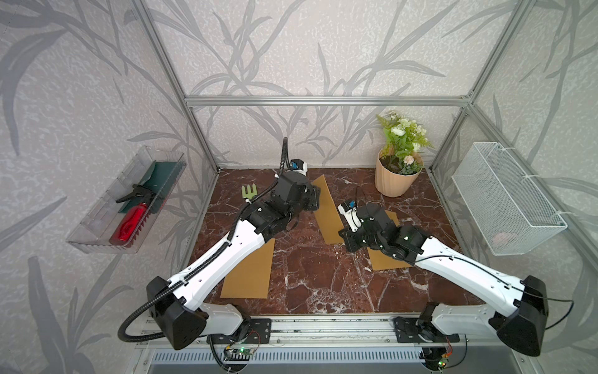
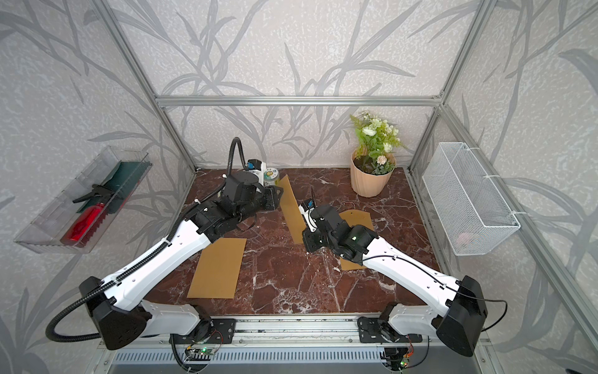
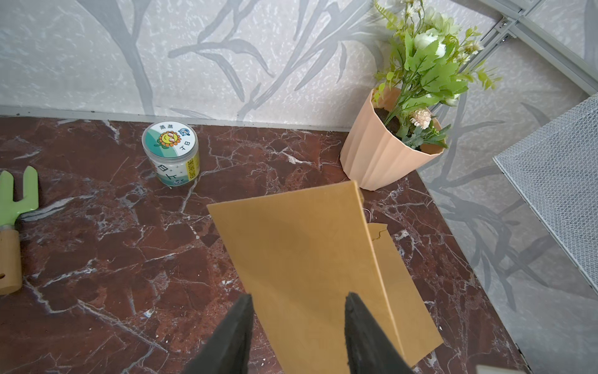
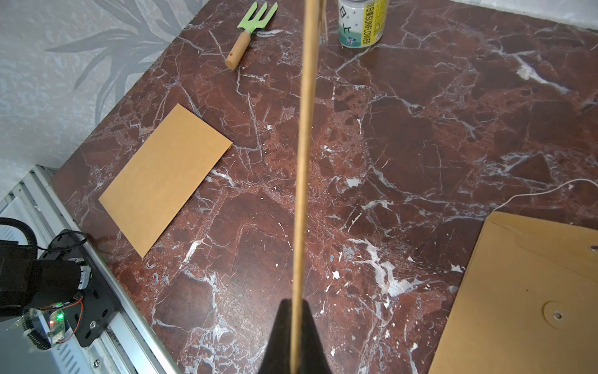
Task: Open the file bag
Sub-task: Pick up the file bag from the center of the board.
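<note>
From where I stand, the right fingers (image 4: 286,311) are pinched fully together on the thin edge of a raised kraft sheet (image 1: 325,200). The sheet stands up off the bench (image 1: 317,275) at a tilt, running from the right arm towards the back wall, and it shows in both top views (image 2: 289,207). The right wrist view catches it edge-on, as a narrow tan line (image 4: 305,129).

The left fingers (image 3: 238,323) stand about half apart at the sheet's far end. Its broad face (image 3: 297,246) shows in the gap between them, and I cannot see either finger pressing on it.

The file bag (image 4: 524,291) lies flat on the bench on the right side, partly under the right arm (image 1: 386,259). Its round clasp (image 4: 557,314) faces up, and a white string (image 4: 534,196) trails loose on the bench past its corner. I cannot tell whether the flap is lifted.

A second, flat kraft envelope (image 1: 249,275) lies near the front left, partly under the left arm and well apart from the file bag.

Along the back are a green hand fork (image 1: 249,192), a small labelled jar (image 3: 171,152) and a peach flower pot (image 1: 396,181) in the right corner.
</note>
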`<state>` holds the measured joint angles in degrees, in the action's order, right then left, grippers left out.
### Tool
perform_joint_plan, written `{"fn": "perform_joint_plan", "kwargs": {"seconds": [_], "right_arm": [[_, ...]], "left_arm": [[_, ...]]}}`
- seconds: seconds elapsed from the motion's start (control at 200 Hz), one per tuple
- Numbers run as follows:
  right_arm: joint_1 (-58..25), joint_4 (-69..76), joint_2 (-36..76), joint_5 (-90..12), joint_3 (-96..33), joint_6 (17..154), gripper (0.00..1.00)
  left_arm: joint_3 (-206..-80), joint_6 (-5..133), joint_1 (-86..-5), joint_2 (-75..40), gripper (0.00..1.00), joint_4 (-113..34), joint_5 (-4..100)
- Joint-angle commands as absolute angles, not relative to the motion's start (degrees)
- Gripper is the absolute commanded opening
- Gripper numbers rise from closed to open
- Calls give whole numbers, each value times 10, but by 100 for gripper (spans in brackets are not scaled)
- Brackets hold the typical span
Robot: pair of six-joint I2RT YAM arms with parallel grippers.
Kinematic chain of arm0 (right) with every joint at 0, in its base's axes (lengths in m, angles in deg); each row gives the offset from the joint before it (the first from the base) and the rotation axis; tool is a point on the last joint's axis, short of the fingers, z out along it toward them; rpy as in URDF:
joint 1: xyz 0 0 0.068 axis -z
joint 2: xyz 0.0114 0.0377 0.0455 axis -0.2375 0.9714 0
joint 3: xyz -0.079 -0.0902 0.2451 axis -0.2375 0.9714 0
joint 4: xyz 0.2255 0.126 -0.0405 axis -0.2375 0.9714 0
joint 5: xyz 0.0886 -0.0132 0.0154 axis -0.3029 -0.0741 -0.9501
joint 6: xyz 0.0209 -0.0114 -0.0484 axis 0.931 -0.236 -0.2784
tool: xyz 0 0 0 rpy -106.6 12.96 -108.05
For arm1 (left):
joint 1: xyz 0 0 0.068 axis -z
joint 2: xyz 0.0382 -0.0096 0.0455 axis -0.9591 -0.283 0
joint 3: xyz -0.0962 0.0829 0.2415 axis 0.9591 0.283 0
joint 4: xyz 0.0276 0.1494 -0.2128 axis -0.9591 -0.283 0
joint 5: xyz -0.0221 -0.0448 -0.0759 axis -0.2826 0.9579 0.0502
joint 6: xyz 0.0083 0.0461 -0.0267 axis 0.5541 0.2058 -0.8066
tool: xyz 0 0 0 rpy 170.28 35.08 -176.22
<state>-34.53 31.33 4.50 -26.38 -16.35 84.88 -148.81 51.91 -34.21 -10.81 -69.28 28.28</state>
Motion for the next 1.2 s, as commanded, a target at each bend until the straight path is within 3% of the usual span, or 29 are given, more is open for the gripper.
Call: {"fn": "perform_joint_plan", "kwargs": {"seconds": [0.0,1.195], "right_arm": [[-356,328,59,-230,-184,840,0],[-427,393,107,-70,-255,815,0]], "left_arm": [[-1509,499,-335,-106,47,-703,266],[-1594,485,-314,-199,46,-774,211]]}}
